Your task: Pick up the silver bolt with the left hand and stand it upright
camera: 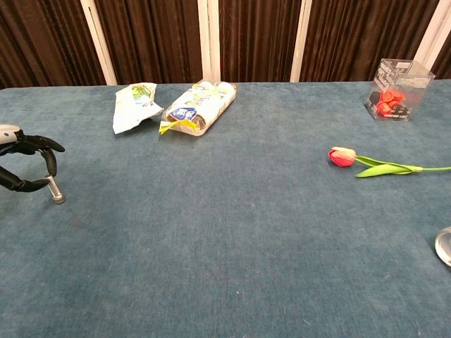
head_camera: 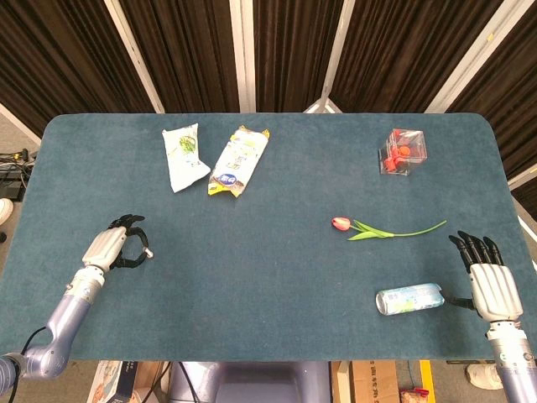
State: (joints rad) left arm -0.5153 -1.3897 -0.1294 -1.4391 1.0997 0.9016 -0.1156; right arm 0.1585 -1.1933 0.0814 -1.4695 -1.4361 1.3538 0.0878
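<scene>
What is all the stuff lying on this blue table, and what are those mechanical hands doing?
Small silver metal bolt: one, silver, near left edge, upright or nearly so, pinched by the left hand.
White-and-green snack packet: one, far left.
Yellow-and-white snack bag: one, just right of that packet.
Clear plastic box holding red pieces: one, far right.
Pink tulip with green stem: one, lying flat, right of centre.
Metal drink can with pale blue label: one, on its side, near right.
Teal carpeted table: one.
Left hand: black fingers, holds the bolt.
Right hand: fingers spread, beside the can, holds nothing.
</scene>
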